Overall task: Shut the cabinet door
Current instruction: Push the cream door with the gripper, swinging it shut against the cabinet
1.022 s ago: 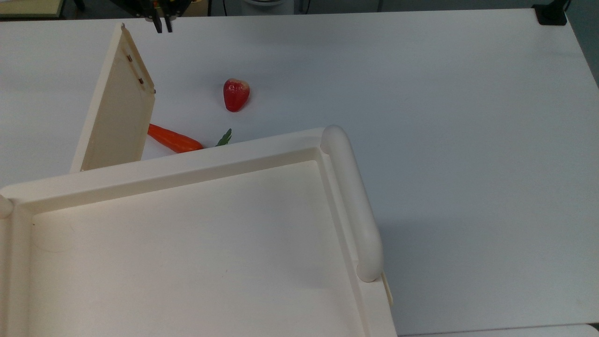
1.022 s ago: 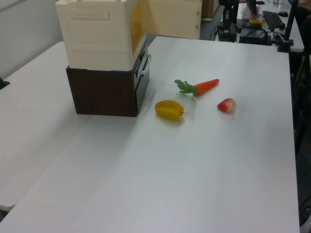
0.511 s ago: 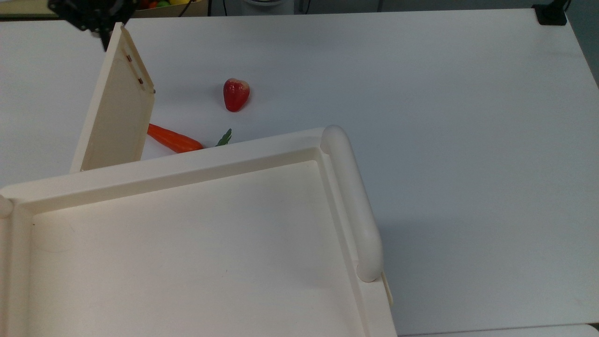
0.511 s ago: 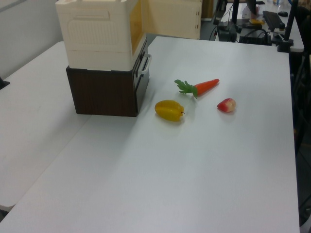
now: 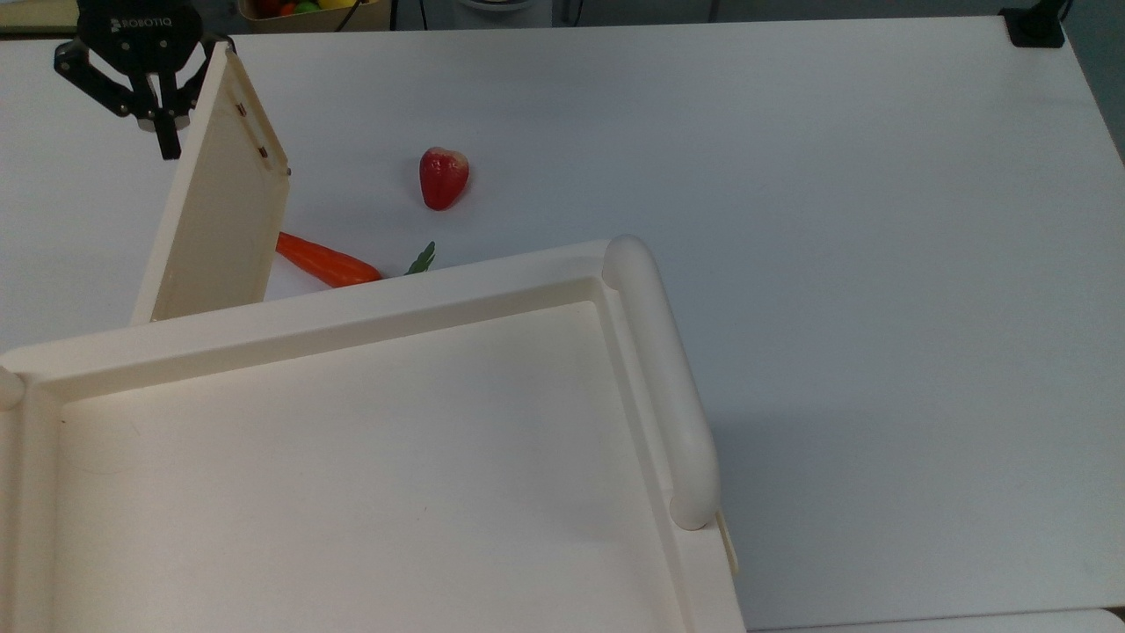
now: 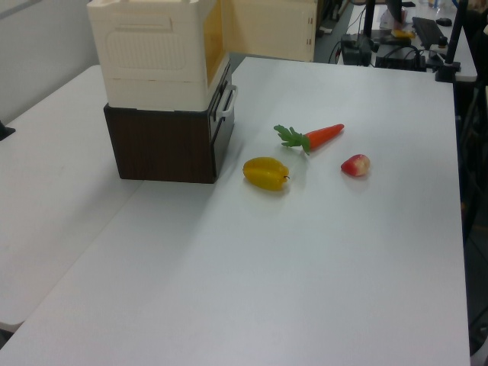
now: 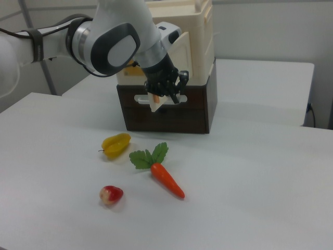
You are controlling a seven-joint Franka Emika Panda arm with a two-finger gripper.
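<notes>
The cabinet door (image 5: 220, 211) stands open, swung out from the cream cabinet (image 5: 352, 457) at the top view's left. My gripper (image 5: 168, 149) hangs just to the top view's left of the door's far edge, on its outer face, fingers together and holding nothing. The right view has the gripper (image 7: 167, 98) low in front of the cabinet (image 7: 200, 31), close to the door (image 7: 182, 49). In the left view the door (image 6: 271, 30) juts out from the cabinet (image 6: 152, 53).
The cabinet rests on a dark brown drawer unit (image 6: 160, 145). A carrot (image 5: 325, 261), a red fruit (image 5: 443, 178) and a yellow fruit (image 6: 266, 173) lie on the white table (image 5: 791, 176) in front of the cabinet. A thick rounded rail (image 5: 664, 378) borders the cabinet top.
My gripper has moved leftward in the top view, past the door's far edge, and come beside the door's outer face. The door has not visibly moved.
</notes>
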